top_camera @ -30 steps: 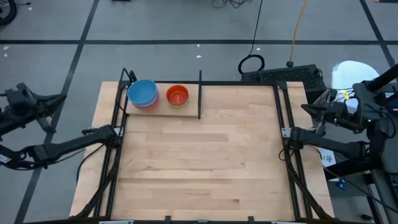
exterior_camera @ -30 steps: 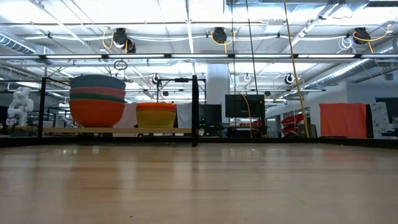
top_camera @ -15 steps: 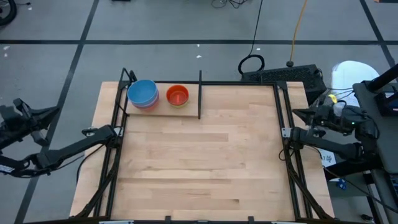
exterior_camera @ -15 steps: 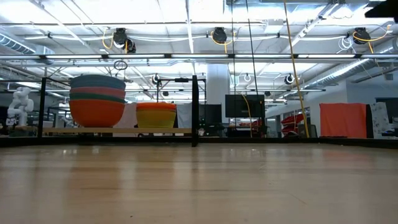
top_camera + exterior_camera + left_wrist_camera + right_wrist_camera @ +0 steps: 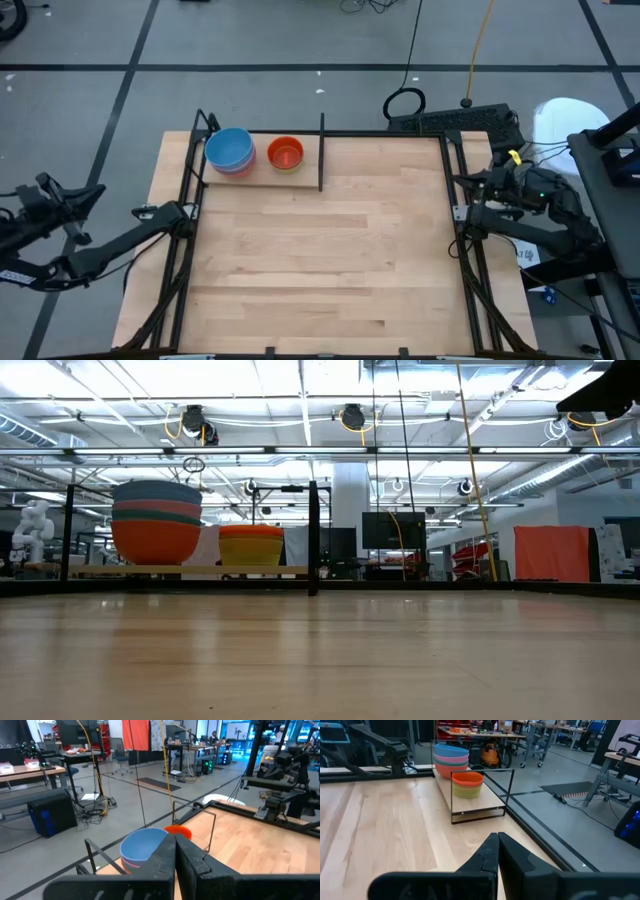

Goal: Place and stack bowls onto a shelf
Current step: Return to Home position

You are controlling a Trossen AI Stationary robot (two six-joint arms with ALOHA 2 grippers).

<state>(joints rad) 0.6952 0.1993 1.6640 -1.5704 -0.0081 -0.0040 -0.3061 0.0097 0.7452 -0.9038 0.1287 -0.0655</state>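
Two stacks of bowls stand on the shelf (image 5: 262, 176) at the table's far left. The taller stack (image 5: 230, 152) has a blue bowl on top; in the low view this stack (image 5: 155, 520) shows pink, green and orange-red bowls beneath it. The shorter stack (image 5: 286, 153) is an orange bowl in a yellow one (image 5: 250, 546), next to the upright divider (image 5: 321, 150). My left gripper (image 5: 92, 189) hangs shut off the table's left side. My right gripper (image 5: 460, 181) is shut at the table's right edge. Both are empty and far from the bowls.
Black frame rods run along the table's left (image 5: 185, 260) and right (image 5: 468, 270) sides and along its far edge. The wide tabletop (image 5: 320, 260) lies between the arms. Cables and a dark box (image 5: 450, 118) sit on the floor beyond the far edge.
My left arm has swung off the table's left side toward the near edge, its gripper turning toward the table. My right gripper has moved left, from beyond the right edge to just over it. The bowls have stayed put.
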